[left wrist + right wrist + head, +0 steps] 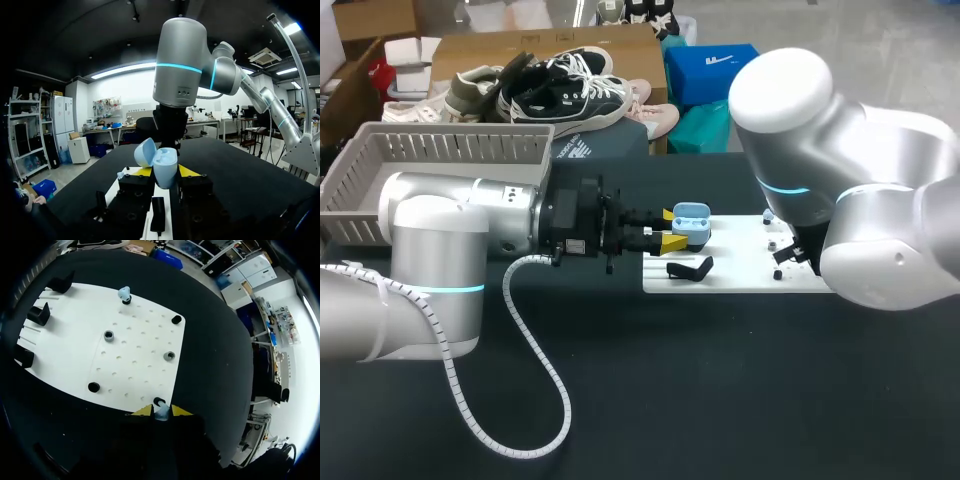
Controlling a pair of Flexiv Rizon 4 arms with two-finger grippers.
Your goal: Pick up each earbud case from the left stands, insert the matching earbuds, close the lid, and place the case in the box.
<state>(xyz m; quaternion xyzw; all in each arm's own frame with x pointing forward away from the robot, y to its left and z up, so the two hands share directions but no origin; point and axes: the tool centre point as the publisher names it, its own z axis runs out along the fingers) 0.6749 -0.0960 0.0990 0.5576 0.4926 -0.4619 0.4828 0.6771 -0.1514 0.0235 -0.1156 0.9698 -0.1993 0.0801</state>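
Head view: the left arm (460,215) lies level across mid-bench, its left tool (670,228) clamping the open earbud case (692,222) above the white board (740,272). The right arm (850,150) bends down near the bench's right edge. Left wrist view: the case looks light, hard and probably slippery, so it is best held by the body's flanks, clear of the lid (145,151). Right wrist view: the right tool (161,411) straddles an earbud (160,414); whether it pinches cannot be told.

The left gripper (669,231) clasps a pale blue earbud case (692,221), lid apparently open, over the white board's (740,272) left end beside a black stand (690,267), while the right arm (850,200) overhangs its right end.
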